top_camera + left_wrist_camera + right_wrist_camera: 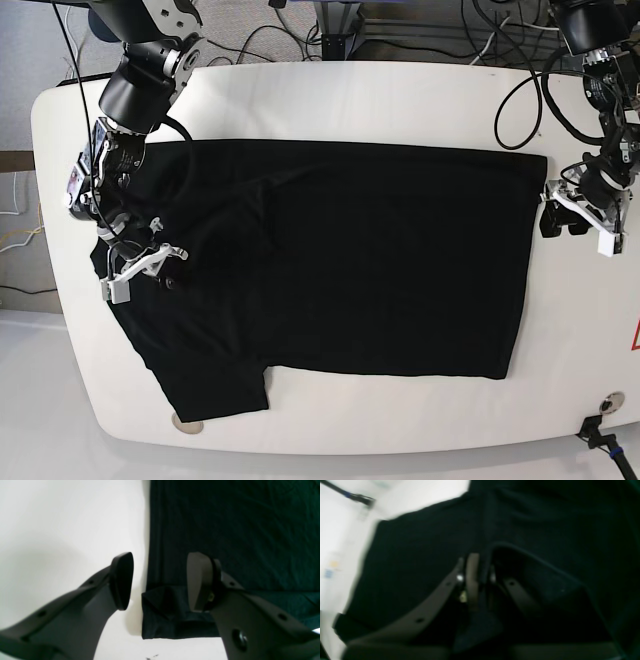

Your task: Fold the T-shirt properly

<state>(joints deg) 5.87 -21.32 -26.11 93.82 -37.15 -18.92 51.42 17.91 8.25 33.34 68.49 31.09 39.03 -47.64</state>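
The black T-shirt [380,260] lies spread flat on the white table [350,100], hem to the right and neck to the left. One sleeve [215,385] sticks out toward the front. My left gripper [556,212] is open at the shirt's far right hem corner. In the left wrist view this gripper [160,582] straddles the shirt's edge [155,610], one finger over bare table and one over cloth. My right gripper [172,262] is above the shirt's left end. In the blurred right wrist view it [481,577] is shut on a fold of the shirt [420,555] near the neckline.
Cables [520,90] hang over the table's far edge and far right. The rounded table edge runs close along the shirt's left end and front. A small dark fitting [600,440] sits at the front right corner.
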